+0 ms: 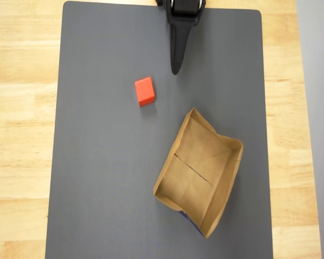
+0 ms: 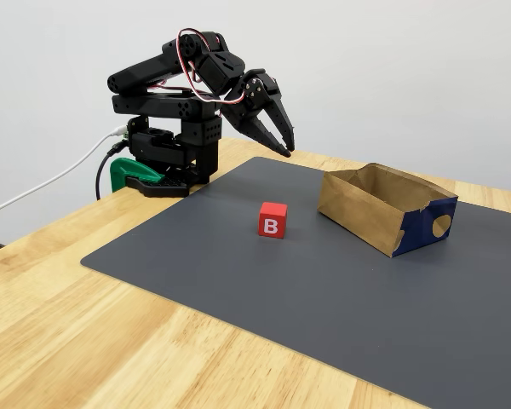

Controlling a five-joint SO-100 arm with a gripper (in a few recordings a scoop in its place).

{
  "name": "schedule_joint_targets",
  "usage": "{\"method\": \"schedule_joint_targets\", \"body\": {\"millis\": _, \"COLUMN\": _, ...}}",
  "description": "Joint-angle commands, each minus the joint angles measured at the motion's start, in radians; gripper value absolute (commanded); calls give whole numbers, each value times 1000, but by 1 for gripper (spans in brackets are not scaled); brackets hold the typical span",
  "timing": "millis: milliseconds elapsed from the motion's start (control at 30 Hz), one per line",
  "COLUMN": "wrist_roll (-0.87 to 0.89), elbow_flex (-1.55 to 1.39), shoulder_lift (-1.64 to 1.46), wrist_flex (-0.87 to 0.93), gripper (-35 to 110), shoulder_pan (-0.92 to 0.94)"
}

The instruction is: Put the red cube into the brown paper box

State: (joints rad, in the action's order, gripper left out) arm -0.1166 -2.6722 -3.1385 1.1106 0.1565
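On a pale wooden table (image 2: pixel 60 341) lies a dark grey mat (image 1: pixel 108 178), with a plain white wall (image 2: pixel 392 68) behind in the fixed view. The black arm (image 2: pixel 166 102) is folded at the mat's far edge, its base held by a green clamp (image 2: pixel 128 173), with cables trailing off to the left in the fixed view.

The cube (image 1: pixel 144 91) is small and bright red-orange; in the fixed view its front face (image 2: pixel 272 220) carries a white letter B. It sits flat on the mat, out in the open. The box (image 1: pixel 198 174) is a low brown paper tray with creased walls, a seam across its floor and blue print at one corner; it sits at an angle on the mat.

The gripper (image 2: pixel 281 141) hangs in the air, points tilted down, fingers slightly parted and holding nothing. In the overhead view the cube lies below and left of the gripper tip (image 1: pixel 176 69), apart from it. The box lies well apart from both, lower right.
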Motion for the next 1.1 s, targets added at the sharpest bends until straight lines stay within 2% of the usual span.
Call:
{"method": "schedule_joint_targets", "body": {"millis": 0, "wrist_roll": -9, "elbow_flex": 0, "shoulder_lift": -5, "wrist_flex": -5, "gripper": 2, "shoulder_pan": 12}}
{"method": "schedule_joint_targets", "body": {"millis": 1067, "wrist_roll": -11, "elbow_flex": 2, "shoulder_lift": -2, "wrist_flex": -5, "gripper": 0, "shoulder_pan": 8}}
